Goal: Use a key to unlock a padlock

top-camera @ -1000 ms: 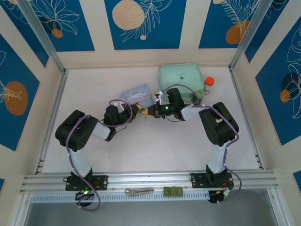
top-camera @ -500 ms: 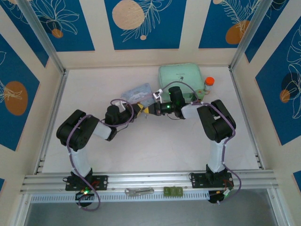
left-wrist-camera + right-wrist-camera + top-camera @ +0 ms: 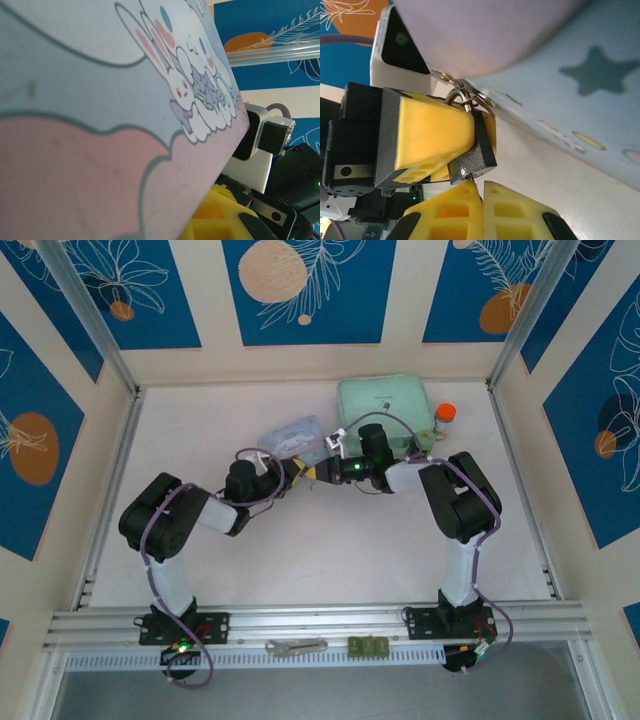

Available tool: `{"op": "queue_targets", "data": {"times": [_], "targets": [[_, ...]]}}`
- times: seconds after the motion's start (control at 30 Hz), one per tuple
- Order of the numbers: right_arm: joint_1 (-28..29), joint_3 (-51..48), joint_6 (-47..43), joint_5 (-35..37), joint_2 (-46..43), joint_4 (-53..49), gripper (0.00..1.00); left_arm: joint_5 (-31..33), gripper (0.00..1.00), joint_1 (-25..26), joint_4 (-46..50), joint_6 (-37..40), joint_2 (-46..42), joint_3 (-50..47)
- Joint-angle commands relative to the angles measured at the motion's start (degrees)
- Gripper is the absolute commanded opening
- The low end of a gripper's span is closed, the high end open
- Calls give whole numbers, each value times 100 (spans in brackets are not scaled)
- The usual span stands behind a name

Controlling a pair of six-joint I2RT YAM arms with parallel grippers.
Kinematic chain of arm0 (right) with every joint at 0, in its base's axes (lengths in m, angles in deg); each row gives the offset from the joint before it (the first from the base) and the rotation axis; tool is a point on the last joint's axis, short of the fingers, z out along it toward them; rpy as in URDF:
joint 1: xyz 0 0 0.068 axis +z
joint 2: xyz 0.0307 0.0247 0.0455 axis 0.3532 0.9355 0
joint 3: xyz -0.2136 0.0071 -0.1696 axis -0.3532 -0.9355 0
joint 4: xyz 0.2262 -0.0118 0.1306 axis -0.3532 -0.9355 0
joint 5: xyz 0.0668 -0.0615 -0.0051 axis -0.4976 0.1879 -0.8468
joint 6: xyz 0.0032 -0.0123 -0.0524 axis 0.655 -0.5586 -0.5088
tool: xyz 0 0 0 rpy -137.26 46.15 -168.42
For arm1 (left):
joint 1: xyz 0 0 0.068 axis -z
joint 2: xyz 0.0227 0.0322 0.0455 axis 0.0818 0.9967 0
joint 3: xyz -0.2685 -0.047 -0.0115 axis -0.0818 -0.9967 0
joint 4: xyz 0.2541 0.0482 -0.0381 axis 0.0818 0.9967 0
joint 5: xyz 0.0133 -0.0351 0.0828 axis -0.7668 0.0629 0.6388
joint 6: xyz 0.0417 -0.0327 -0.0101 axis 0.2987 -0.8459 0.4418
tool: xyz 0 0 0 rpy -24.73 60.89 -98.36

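Observation:
The padlock point(image 3: 477, 155), a small dark square body, is pinched between the yellow fingers point(image 3: 430, 132) of my left gripper point(image 3: 300, 472), which is shut on it. Its silver shackle point(image 3: 460, 97) points up toward small metal rings at the edge of the pale blue tin point(image 3: 580, 85). My right gripper point(image 3: 481, 186) sits just below the padlock, its jaws pressed together. A thin silver key tip point(image 3: 469, 178) pokes out from between them into the padlock's underside; the rest of the key is hidden. In the top view, the right gripper point(image 3: 318, 473) meets the left one at mid-table.
The cartoon-printed tin point(image 3: 100, 100) lies right against the left wrist camera. A mint green case point(image 3: 385, 405) and an orange-capped bottle point(image 3: 443, 420) stand behind the right arm. A grey metal tool point(image 3: 296, 646) and a green block point(image 3: 367, 646) lie on the front rail.
The right wrist has hardly turned or shifted toward the left gripper; over the last half second both arms have hardly moved. Both grips are unchanged.

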Motion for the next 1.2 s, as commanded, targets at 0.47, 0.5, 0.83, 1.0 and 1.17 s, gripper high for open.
{"op": "queue_targets", "data": {"times": [0.47,0.5,0.83,1.0,1.17], "targets": [[65,-336,4233,674,-333,1410,0,-1889,0,809,-1674,225,137,124],[69,-376,4596,661,-346,1510,0,-1897,0,809,-1674,273,105,98],[233,-367,8370,753,272,4086,0,-2160,0,798,-1674,899,-206,54],[341,-319,9308,1091,379,4764,0,-2184,0,782,-1674,1034,-321,1],[205,-401,8841,1156,196,4548,0,-2015,0,731,-1674,854,-290,-32]]}}
